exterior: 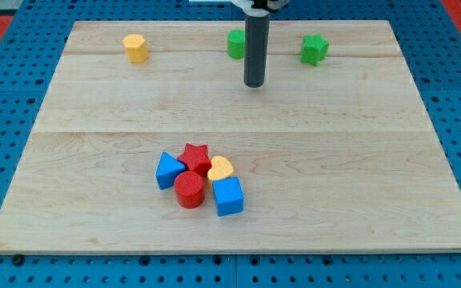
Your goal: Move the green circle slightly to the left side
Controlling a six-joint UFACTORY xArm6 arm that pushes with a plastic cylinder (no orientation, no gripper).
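Observation:
The green circle (235, 44) stands near the view's top, just left of centre, partly hidden behind my rod. My tip (254, 84) rests on the board just to the right of and below the green circle, a short gap from it. A green star (314, 50) sits to the right of the rod near the top edge.
A yellow hexagon (135, 48) stands at the top left. Low in the middle is a cluster: a blue triangle-like block (167, 170), a red star (194, 157), a yellow heart (220, 168), a red cylinder (190, 190) and a blue cube (228, 196). The wooden board (358, 160) lies on a blue pegboard.

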